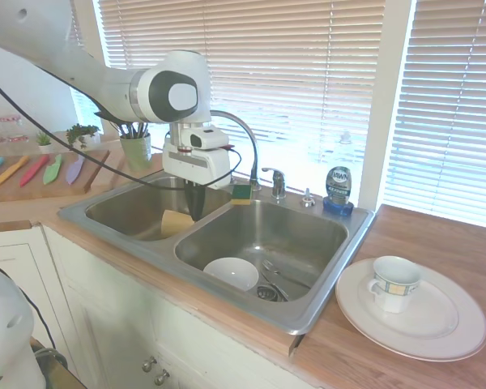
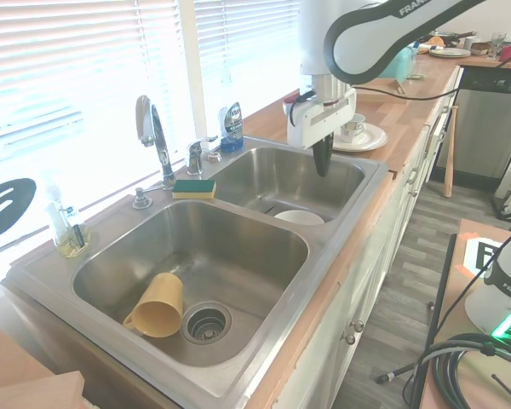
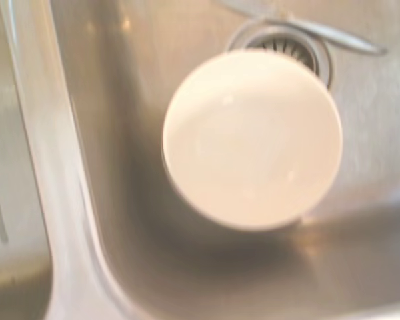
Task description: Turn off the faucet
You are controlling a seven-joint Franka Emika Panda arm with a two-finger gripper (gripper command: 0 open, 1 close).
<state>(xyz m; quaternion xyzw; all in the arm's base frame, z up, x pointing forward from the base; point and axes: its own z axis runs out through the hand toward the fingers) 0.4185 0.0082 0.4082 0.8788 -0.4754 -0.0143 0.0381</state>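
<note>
The pincer (image 2: 322, 167) hangs clenched and empty above the white bowl (image 2: 299, 217) in the sink (image 2: 238, 336). The faucet (image 2: 156, 136) stands well apart from it, untouched.

Two stainless steel sink basins (image 2: 136, 256) sit side by side. There is one white round bowl (image 1: 232, 273), one yellow plastic cup (image 2: 156, 305) on its side, and one green-and-yellow sponge (image 2: 193, 188). One chrome gooseneck faucet (image 2: 152, 128), one blue dish-soap bottle (image 1: 338, 189), one small clear soap dispenser (image 2: 70, 228). On the wooden counter, one white round plate (image 1: 445, 324) carries one white mug (image 1: 394, 284). Five coloured knives (image 1: 32, 168) lie on one wooden board (image 1: 89, 180).
</note>
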